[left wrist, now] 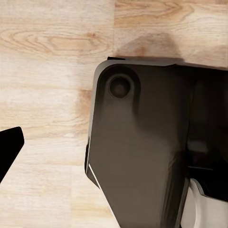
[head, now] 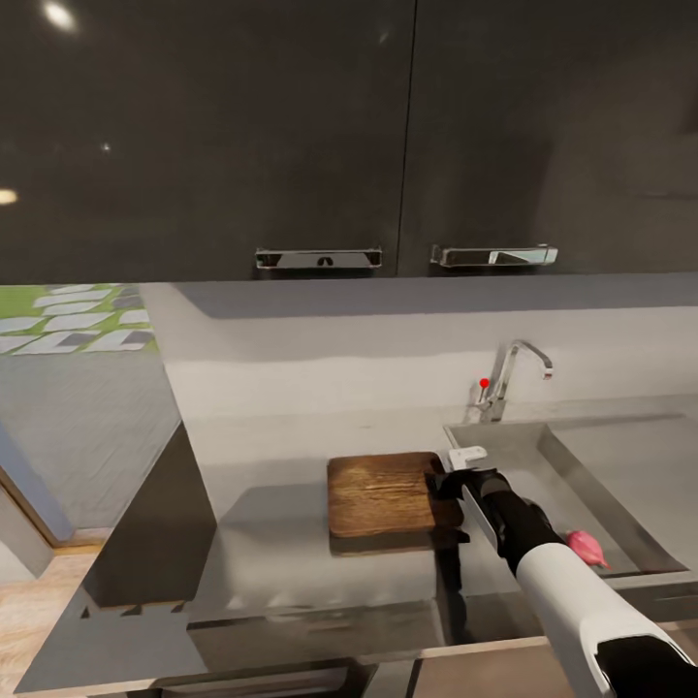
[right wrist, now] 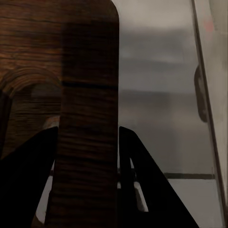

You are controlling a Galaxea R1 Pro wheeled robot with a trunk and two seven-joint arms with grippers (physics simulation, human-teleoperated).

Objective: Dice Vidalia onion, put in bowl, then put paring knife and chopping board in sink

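The brown chopping board [head: 378,494] lies on the light grey countertop [head: 262,553] just left of the steel sink [head: 567,456]. My right gripper [head: 448,485] is at the board's right edge. In the right wrist view the gripper [right wrist: 88,133] is shut on the chopping board [right wrist: 88,85], with a black finger on each side of its edge. The pinkish Vidalia onion [head: 585,548] rests in the basin, beside my right forearm. One black finger [left wrist: 9,152] of my left gripper shows far to the side over the wood floor [left wrist: 47,47]. The paring knife and the bowl are out of view.
A chrome tap [head: 514,373] with a red dot stands behind the sink. Glossy black wall cabinets [head: 320,126] with chrome handles hang overhead. The countertop ends at the left at a slanted dark panel [head: 155,523]. My own dark base [left wrist: 142,156] shows below the left wrist.
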